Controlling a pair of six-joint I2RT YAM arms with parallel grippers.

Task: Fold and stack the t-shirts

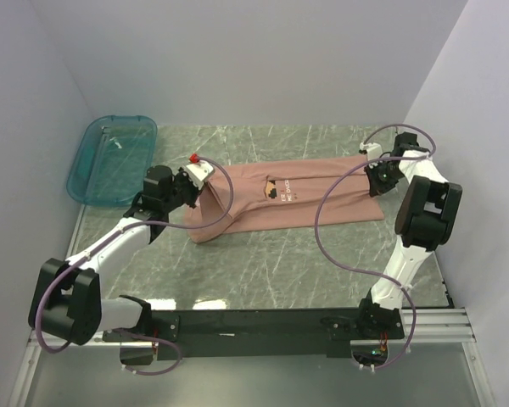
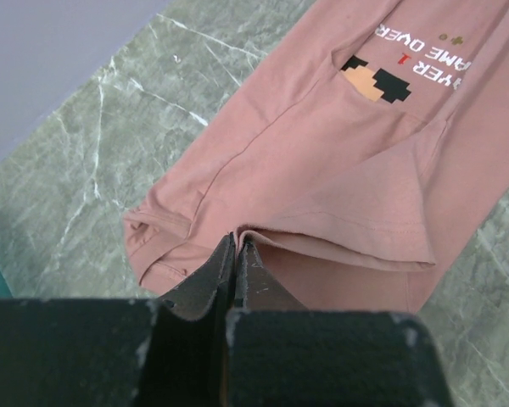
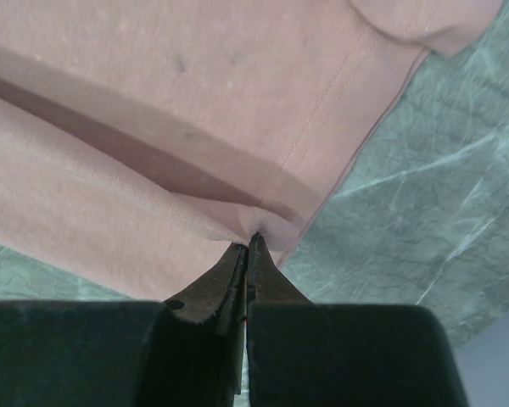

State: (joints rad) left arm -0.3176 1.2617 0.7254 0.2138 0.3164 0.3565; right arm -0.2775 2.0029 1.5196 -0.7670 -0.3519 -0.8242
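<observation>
A dusty-pink t-shirt (image 1: 305, 197) lies stretched across the middle of the table, its pixel-art print (image 1: 276, 192) facing up. My left gripper (image 1: 205, 175) is shut on the shirt's left end; in the left wrist view the gripper (image 2: 237, 240) pinches a folded edge of the t-shirt (image 2: 322, 161) beside a sleeve. My right gripper (image 1: 375, 172) is shut on the shirt's right end; in the right wrist view the gripper (image 3: 250, 240) nips the hem of the t-shirt (image 3: 153, 127). A long fold runs along the cloth between the two grippers.
A teal translucent tray (image 1: 112, 158) sits at the back left corner. Grey marbled tabletop (image 1: 271, 263) lies between the shirt and the arm bases. Pale walls close in at the left, back and right.
</observation>
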